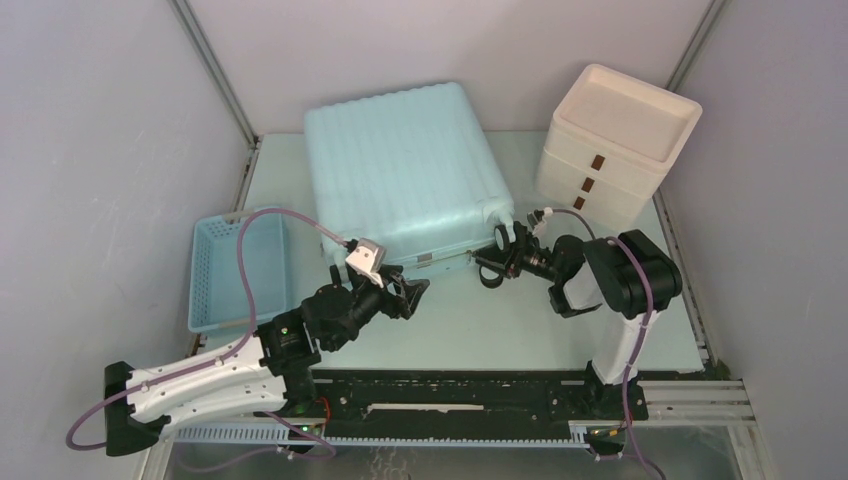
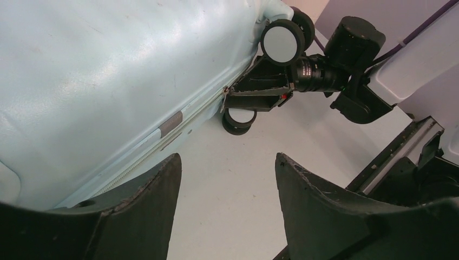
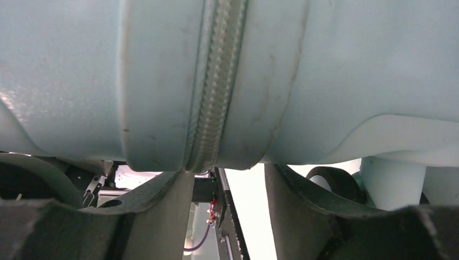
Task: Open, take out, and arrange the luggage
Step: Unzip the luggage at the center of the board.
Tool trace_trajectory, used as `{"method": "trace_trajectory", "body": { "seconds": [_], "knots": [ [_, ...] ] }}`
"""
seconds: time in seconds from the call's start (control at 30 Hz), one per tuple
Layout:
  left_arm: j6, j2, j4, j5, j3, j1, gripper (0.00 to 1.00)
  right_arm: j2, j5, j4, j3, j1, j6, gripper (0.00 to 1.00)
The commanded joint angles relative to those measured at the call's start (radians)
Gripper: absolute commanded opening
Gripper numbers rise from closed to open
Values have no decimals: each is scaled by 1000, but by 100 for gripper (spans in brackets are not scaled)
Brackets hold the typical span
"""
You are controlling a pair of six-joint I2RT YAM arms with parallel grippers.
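The luggage point(image 1: 405, 165) lies flat and closed on the table point(image 1: 500, 320), ribbed shell up. It sits between a blue slatted basket point(image 1: 205, 275) on the left and a cream-white box point(image 1: 610, 150) on the right, with its wheels at both near corners.

The step in hand looks like the first one, getting the zip undone. Nothing has been taken out, and the zip seam point(image 3: 216, 81) runs closed along the whole visible edge.

The right end effector point(image 1: 487, 264) is up against the near edge, just beside a wheel point(image 2: 281, 42). Its wrist camera shows the fingers spread, with the seam lying in line with the gap between them. They pinch nothing that I can see.

In the left wrist view a small metal tab point(image 2: 224, 101) hangs at the seam, right at the tip of that end effector. It is probably the zip pull, though it is too small to be sure.

The left end effector point(image 1: 412, 293) hovers near the near edge, further left. Its fingers are spread wide and it is clear of the shell.

The next move, as I judge it, calls for the right fingers to close on that tab and draw it along the seam. The left arm could press on the shell so the case does not slide. The likely trouble is the small tab slipping free, or the case swinging on its wheels.
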Motion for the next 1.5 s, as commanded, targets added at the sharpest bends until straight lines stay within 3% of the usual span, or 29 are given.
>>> {"method": "trace_trajectory", "body": {
  "seconds": [0.0,0.23,0.67,1.17,1.47],
  "knots": [
    [-19,-11,42,9,-8,2,69,13,15,124,21,22,57,59],
    [-23,-9,43,9,-8,2,69,26,16,127,36,49,38,62],
    [-36,-32,42,17,-25,2,69,7,-8,126,47,82,41,53],
    [-34,2,45,31,-6,2,69,3,-7,128,70,69,83,50],
    [-45,-3,45,34,-14,1,69,3,-23,127,70,61,84,35]
  ]
}}
